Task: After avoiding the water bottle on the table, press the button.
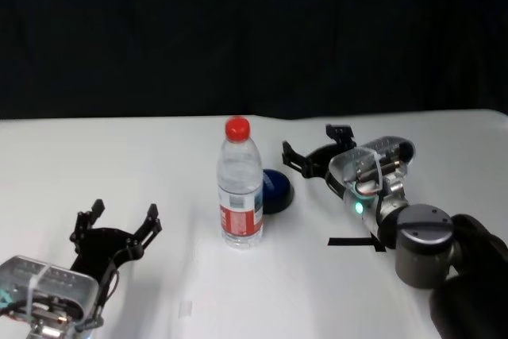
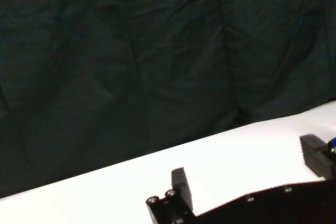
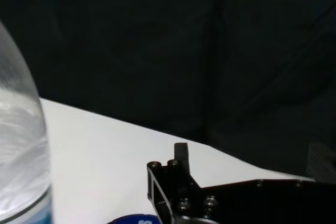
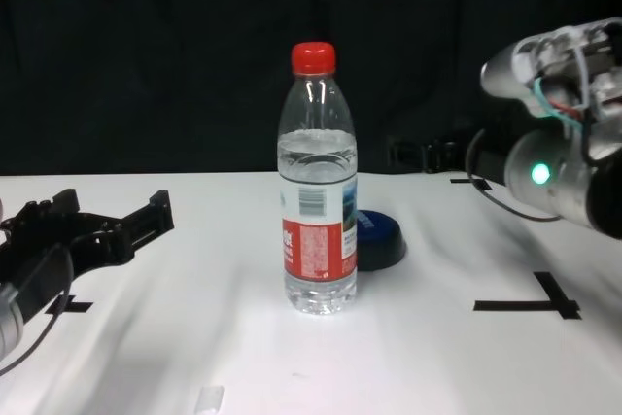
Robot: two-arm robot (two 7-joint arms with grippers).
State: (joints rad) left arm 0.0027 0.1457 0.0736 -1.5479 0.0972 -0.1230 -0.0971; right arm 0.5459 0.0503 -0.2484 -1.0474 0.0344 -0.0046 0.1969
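The water bottle [image 1: 240, 188] stands upright mid-table, clear with a red cap and a red label; it also shows in the chest view [image 4: 318, 201] and at the edge of the right wrist view [image 3: 21, 145]. The dark blue button [image 1: 277, 190] lies just behind and to the right of it, partly hidden by the bottle [image 4: 381, 240]. My right gripper [image 1: 314, 147] hovers open to the right of the button, above the table [image 1: 119, 164], with nothing between its fingers [image 3: 181, 156]. My left gripper [image 1: 117, 224] rests open and empty at the near left.
Black tape marks [image 1: 357, 241] lie on the white tabletop near the right arm, with another mark [image 4: 530, 305] at the front right. A small pale scrap [image 1: 185, 310] lies near the front edge. A black curtain hangs behind the table.
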